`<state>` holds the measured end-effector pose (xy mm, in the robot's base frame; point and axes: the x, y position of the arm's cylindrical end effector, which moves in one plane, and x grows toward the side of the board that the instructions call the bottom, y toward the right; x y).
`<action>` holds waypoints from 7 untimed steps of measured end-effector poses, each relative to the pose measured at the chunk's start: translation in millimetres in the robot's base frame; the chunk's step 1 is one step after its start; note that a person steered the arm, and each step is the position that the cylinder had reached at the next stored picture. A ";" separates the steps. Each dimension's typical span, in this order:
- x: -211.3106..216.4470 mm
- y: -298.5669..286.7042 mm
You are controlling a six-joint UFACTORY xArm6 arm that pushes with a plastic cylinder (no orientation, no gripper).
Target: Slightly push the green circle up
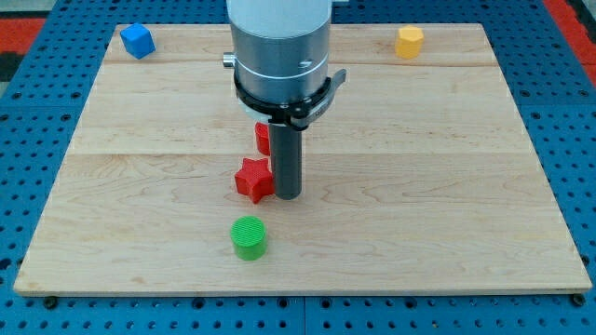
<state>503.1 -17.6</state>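
My tip (288,196) was a plain dark rod end with no jaws to part or close, so there was nothing to report of an open or clamped state. It rested on the wooden board (447,186) just right of the red star (252,180), touching it or very nearly so; the picture did not settle which. Behind the rod, a little farther off and partly hidden by it, sat a second red block (263,138) whose shape I could not make out.

The green circle (249,237) lay nearer than my tip and somewhat to its left, near the board's near edge, apart from the red star and with bare wood between it and the rod. Nothing was in contact with it.

Far off in the far left corner stood a blue block (137,41), and in the far right area a yellow block (409,42), both well clear of the work.

As I judged it, the push had not begun. My tip was on the far side of the green circle, which was the wrong side for sending it toward the far edge. What was left seemed to be nearly everything: getting round to the circle's near side without knocking the red star, then a short nudge away.
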 end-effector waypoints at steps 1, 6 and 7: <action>22.8 42.3; 114.8 -4.9; 114.6 -146.6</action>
<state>617.7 -164.2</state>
